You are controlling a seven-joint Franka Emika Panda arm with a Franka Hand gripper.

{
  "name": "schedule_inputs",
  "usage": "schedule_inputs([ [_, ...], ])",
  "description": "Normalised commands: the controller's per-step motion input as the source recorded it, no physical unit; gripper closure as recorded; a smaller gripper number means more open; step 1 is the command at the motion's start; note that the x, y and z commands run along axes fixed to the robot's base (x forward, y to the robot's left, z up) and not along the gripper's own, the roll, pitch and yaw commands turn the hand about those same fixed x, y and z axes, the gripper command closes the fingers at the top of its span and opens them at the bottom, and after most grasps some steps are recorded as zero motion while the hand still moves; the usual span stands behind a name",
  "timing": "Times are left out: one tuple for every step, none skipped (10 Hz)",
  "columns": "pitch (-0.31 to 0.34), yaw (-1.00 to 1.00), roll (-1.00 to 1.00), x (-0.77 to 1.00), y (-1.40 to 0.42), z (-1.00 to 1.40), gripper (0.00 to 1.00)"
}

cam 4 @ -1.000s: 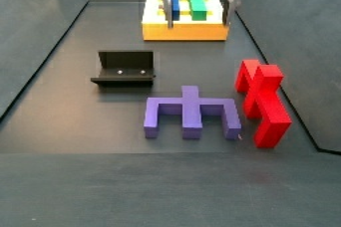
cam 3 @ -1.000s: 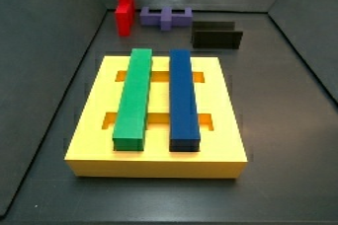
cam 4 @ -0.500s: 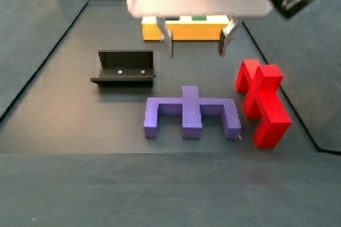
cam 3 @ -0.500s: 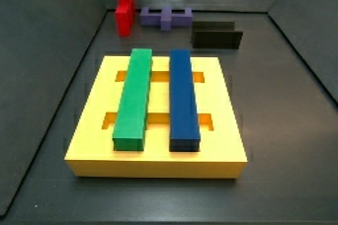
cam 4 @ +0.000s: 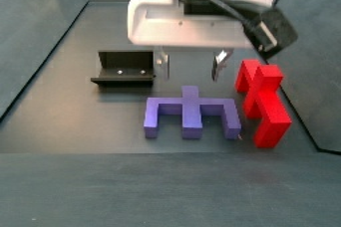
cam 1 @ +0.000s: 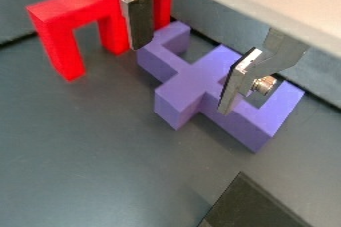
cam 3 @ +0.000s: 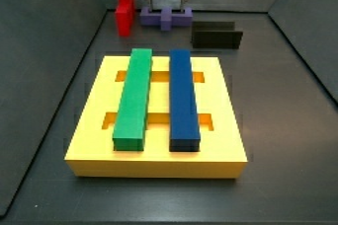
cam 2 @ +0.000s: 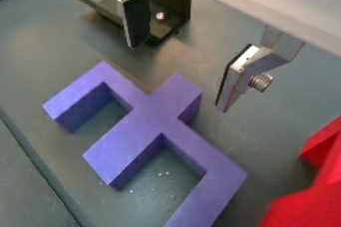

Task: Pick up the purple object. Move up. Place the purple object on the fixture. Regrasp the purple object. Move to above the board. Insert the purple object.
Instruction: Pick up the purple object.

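Observation:
The purple object point(cam 4: 193, 112) is a flat comb-shaped piece lying on the dark floor; it shows in both wrist views point(cam 1: 206, 87) point(cam 2: 140, 131) and, small and far back, in a side view point(cam 3: 168, 18). My gripper point(cam 4: 189, 74) hangs just above it, open and empty. Its silver fingers point(cam 1: 138, 27) straddle the piece's middle stem with a gap on each side, and in a wrist view the gripper point(cam 2: 184, 70) is over bare floor beside the stem. The fixture point(cam 4: 124, 69) stands left of the purple object.
A red piece point(cam 4: 262, 102) stands right beside the purple object and close to one finger point(cam 1: 80, 22). The yellow board point(cam 3: 158, 160) holds a green bar point(cam 3: 133, 96) and a blue bar point(cam 3: 184, 96). Grey walls enclose the floor.
My gripper has lowered almost straight down toward the purple object, still open, until its fingers hang just above the piece.

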Motion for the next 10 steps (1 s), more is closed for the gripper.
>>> schedule_inputs([
  [-0.090,-0.01,-0.15,0.15,0.14,-0.68,0.00],
  [-0.093,0.00,-0.14,0.08,0.13,-0.65,0.00],
  [-0.069,0.00,-0.08,0.06,0.10,-0.56,0.00],
  [-0.036,0.00,-0.08,0.11,0.03,-0.56,0.00],
  [-0.007,0.00,-0.06,0.13,0.00,-0.51,0.00],
  [-0.003,0.00,-0.01,0.06,0.00,-0.45,0.00],
  [0.000,0.00,0.00,0.01,0.05,-0.24,0.00],
  [0.000,0.00,0.00,0.00,0.00,0.00,0.00],
  [0.000,0.00,0.00,0.00,0.00,0.00,1.00],
  [0.000,0.00,0.00,0.00,0.00,0.00,1.00],
])
